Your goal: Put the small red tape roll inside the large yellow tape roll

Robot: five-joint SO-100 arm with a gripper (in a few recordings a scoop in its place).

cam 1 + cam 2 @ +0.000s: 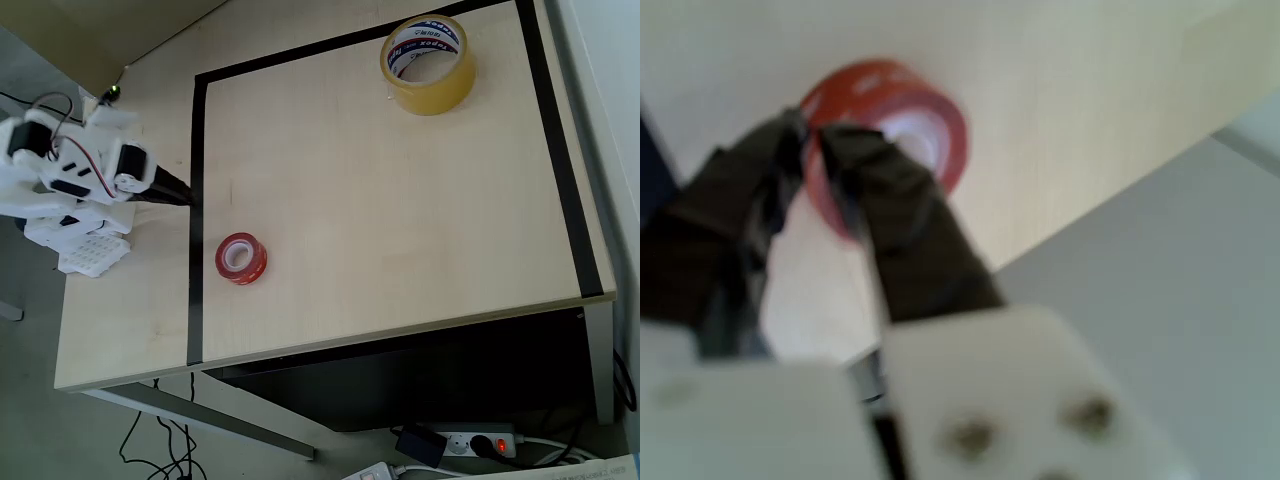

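Note:
The small red tape roll point(241, 258) lies flat on the light wood table, near the black tape line at the left. The large yellow tape roll point(428, 63) lies flat at the far right corner, its white core printed with red and blue letters. My gripper point(189, 197) is a dark tip over the black line, up and to the left of the red roll and apart from it. In the wrist view the dark fingers meet at the tips of my gripper point(808, 135), shut on nothing, with the red roll point(895, 90) just beyond them.
A black tape border point(196, 220) frames the work area on the table point(400, 220). The white arm base point(70, 190) stands at the left edge. The table's front edge drops to the floor, where cables and a power strip point(470, 442) lie.

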